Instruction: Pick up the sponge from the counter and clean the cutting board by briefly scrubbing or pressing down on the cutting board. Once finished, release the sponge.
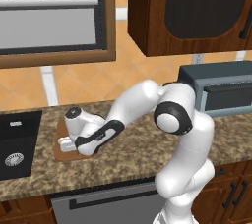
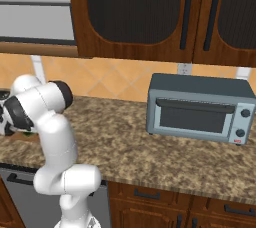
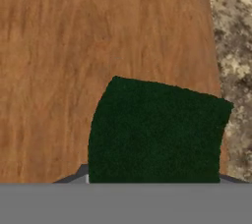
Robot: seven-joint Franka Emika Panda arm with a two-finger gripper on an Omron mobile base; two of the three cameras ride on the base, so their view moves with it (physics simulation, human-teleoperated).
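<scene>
The pincer is clamped shut on the small flat dark green sponge, low over the plain brown wooden cutting board. The board lies on the speckled brown-and-tan granite counter, whose stone shows at three o'clock in the hand view.

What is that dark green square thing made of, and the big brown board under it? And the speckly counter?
The sponge looks like a rough, fuzzy scrubbing pad: matte, grainy dark green. The cutting board looks like wood, with long streaky grain and a dull finish. The counter looks like polished granite, from its brown-and-tan speckles, though it could be imitation.
</scene>
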